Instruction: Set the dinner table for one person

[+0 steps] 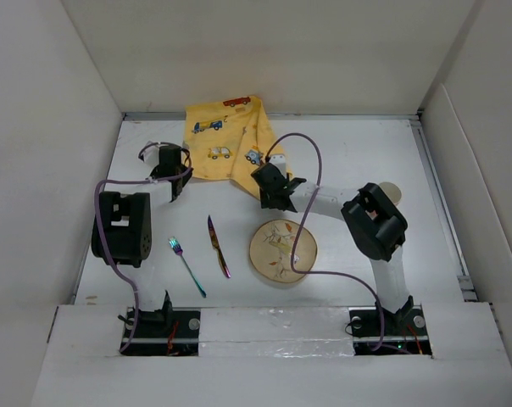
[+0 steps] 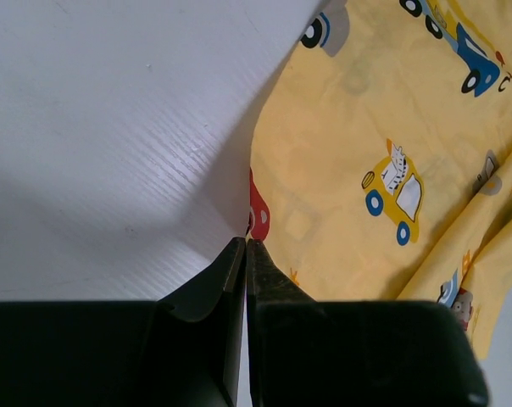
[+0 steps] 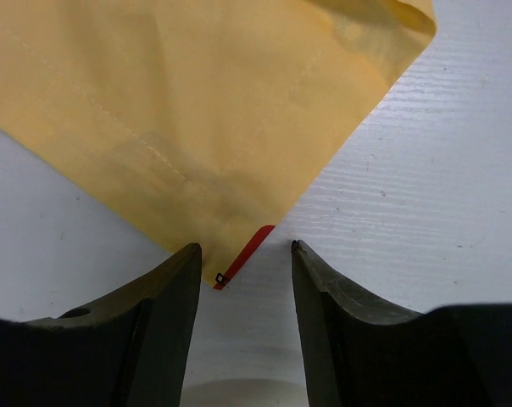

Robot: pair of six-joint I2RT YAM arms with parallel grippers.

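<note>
Beneath everything, the white table (image 1: 366,153), walled by pale panels, carries a yellow car-printed cloth (image 1: 226,140) rumpled at its far side. At the cloth's left edge, the left gripper (image 2: 245,242) has its jaws pressed together, tips meeting the hem beside a red car print; whether any fabric is pinched cannot be told. Nearer the arm bases than the cloth, an iridescent fork (image 1: 186,266) lies on the table, a knife (image 1: 218,246) just right of it and a round patterned plate (image 1: 282,250) farther right, all three apart from the cloth and from each other. At the cloth's near right corner, the right gripper (image 3: 243,250) stands with jaws parted, one finger either side of a red strip at the corner's tip, the fabric there showing its plain yellow underside.
</note>
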